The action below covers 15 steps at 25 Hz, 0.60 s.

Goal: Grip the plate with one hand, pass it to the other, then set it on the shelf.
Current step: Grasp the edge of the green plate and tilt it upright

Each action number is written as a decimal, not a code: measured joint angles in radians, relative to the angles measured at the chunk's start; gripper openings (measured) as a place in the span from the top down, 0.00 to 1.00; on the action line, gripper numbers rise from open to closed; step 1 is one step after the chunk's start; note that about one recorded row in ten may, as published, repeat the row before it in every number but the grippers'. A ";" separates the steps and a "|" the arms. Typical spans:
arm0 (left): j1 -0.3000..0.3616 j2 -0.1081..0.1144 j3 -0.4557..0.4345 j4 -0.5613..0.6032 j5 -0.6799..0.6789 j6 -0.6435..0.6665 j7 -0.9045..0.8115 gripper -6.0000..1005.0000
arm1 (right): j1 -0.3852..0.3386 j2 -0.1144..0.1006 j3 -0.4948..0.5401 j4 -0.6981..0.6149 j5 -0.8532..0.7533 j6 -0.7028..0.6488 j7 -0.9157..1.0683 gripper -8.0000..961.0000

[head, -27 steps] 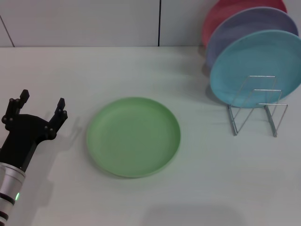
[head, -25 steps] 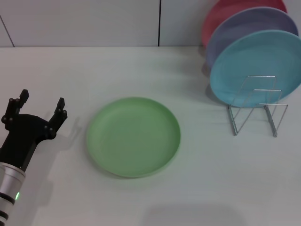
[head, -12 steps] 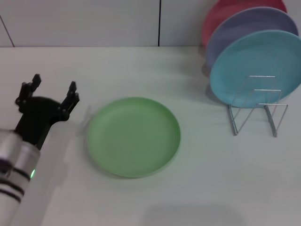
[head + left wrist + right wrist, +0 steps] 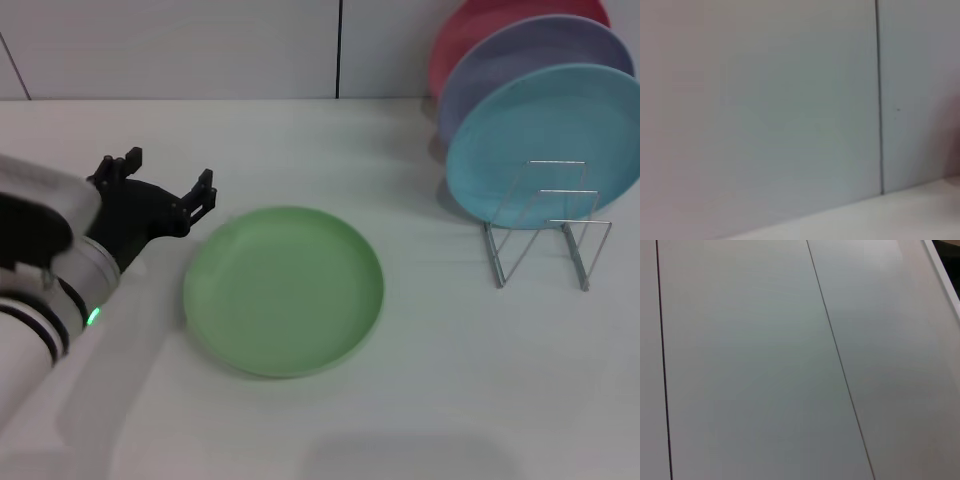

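One end effector [image 4: 166, 187], the left one, is showing in the head view, and it is hanging over the white counter [image 4: 300, 430] just beside the far-left edge of the green plate [image 4: 284, 290]. Its two black fingers [image 4: 203, 192] are standing apart with nothing between them, pointing away from the robot and a little toward the plate, not touching it as far as the view tells. Behind them the white and silver arm is glowing with a small green light [image 4: 92, 317].

The green plate is lying flat on the counter near the middle, well apart from the wire shelf [image 4: 545, 225] at the right. That shelf is holding a light blue plate [image 4: 530, 130] upright, with a lavender plate [image 4: 520, 60] and a pink plate [image 4: 475, 25] leaning behind it.

Both wrist views are showing pale wall panels [image 4: 765, 100] with dark seams, the left one also a strip of the white counter. The right end effector is appearing in no view.
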 joint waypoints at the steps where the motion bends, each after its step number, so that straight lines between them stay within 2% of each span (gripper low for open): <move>1: 0.009 0.000 -0.024 -0.040 0.000 -0.075 0.002 0.14 | 0.002 0.000 0.000 0.000 0.000 0.000 0.000 0.13; 6: 0.014 -0.005 -0.121 -0.128 -0.001 -0.389 -0.019 0.14 | 0.004 0.000 0.000 0.000 0.000 0.003 0.000 0.13; 15: -0.011 -0.008 -0.176 -0.105 0.029 -0.575 -0.143 0.14 | -0.002 0.000 0.000 0.000 -0.001 0.005 0.000 0.13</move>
